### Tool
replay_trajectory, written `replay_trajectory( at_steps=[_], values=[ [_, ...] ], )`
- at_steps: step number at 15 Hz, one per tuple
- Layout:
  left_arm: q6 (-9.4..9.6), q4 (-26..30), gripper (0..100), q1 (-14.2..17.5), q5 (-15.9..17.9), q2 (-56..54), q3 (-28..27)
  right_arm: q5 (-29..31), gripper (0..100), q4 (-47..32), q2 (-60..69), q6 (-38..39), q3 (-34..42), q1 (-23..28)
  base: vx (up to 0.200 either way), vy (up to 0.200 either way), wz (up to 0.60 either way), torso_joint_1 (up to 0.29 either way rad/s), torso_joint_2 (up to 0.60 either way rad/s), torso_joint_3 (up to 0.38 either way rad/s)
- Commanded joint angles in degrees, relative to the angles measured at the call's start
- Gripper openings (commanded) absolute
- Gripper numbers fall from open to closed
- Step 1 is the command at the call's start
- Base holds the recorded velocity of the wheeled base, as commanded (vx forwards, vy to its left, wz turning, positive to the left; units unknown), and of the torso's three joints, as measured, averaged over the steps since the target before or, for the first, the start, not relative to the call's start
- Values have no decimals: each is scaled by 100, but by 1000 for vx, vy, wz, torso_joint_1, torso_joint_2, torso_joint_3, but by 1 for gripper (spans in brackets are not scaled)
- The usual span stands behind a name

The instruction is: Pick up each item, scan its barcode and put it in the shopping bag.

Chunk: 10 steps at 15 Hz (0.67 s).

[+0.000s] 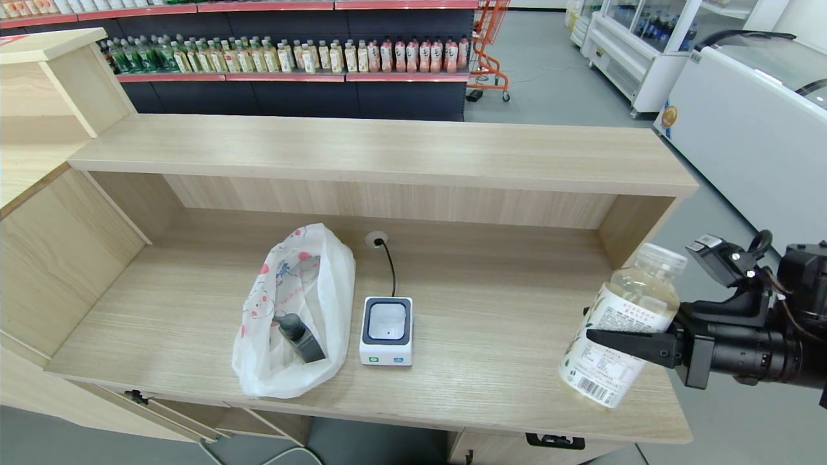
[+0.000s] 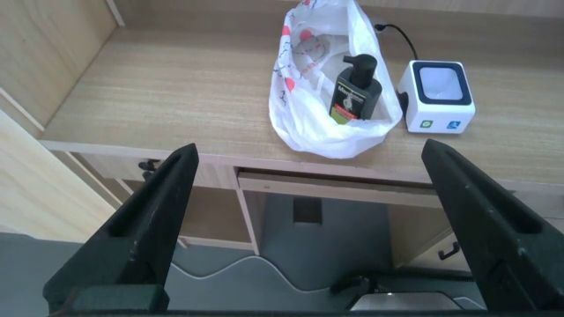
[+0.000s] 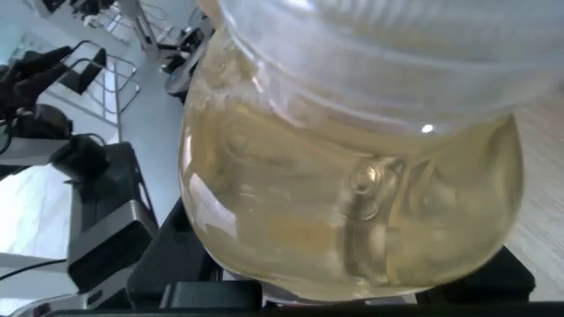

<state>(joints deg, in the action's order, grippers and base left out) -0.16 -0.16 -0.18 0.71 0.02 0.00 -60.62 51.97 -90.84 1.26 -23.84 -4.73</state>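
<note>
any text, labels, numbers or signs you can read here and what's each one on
No text here can be read.
Bottle in the right pincer: label print and barcode, too small to read.
Black pump bottle in the shopping bag: label too small.
Shopping bag: red and blue print, unreadable.
Scanner: one green and one blue icon, no legible words.
Freezer: round sticker, blurred.
</note>
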Motion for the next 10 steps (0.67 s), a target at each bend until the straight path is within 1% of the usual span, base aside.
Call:
replay_trajectory(
  at_steps=[1, 3, 5, 7, 10],
  values=[
    [-2, -2, 100, 1, 0, 6, 0, 7, 0, -11, 331, 41, 170, -494, 0, 0, 0, 0, 0, 0],
    [-2, -2, 100, 1, 0, 6, 0, 130, 0, -11, 374, 41, 249, -819, 0, 0, 0, 0, 0, 0],
    [-2, -2, 100, 1, 0, 6, 0, 358, 0, -20, 603, 59, 363, -1250, 0, 0, 0, 0, 0, 0],
    [-2, -2, 100, 1, 0, 6, 0, 516, 0, -29, 770, 129, 433, -1513, 0, 0, 0, 0, 0, 0],
    [-2, -2, 100, 1, 0, 6, 0, 727, 0, -20, 902, 296, 512, -1777, 0, 0, 0, 0, 0, 0]
  ],
)
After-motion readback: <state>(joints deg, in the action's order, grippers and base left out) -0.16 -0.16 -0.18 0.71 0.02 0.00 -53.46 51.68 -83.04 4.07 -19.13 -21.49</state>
